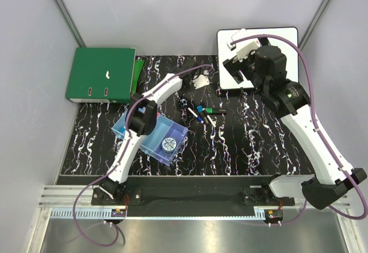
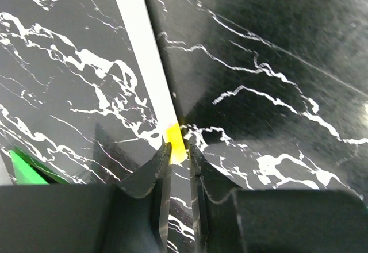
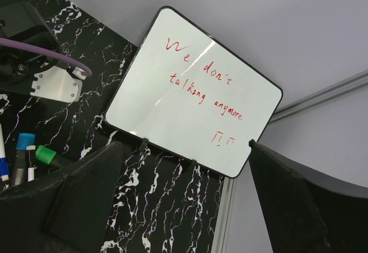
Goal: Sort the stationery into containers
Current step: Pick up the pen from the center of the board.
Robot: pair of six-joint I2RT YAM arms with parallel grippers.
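The row of bins (image 1: 176, 130) is sitting at the left of the mat, and the blue-and-white roll (image 1: 168, 144) is already lying in its end compartment. Beyond the bins and a little to their right, the left gripper (image 2: 179, 162) is around the yellow tip of a white pen (image 2: 144, 63), its jaws nearly together with only the pen between them (whether the pen is resting on the mat or lifted off it, I cannot tell). The pen is looking light, stiff and smooth, so a hold this close to the end would likely be risking a swing or a slip; a grip nearer mid-barrel would probably be carrying it more steadily. Just right of the bins, the loose markers (image 1: 204, 114) are lying in a close cluster, waiting to be sorted. Far to the right of the bins, the right gripper (image 3: 184, 149) is hanging with its jaws spread wide, holding nothing, above the whiteboard (image 3: 190, 103).
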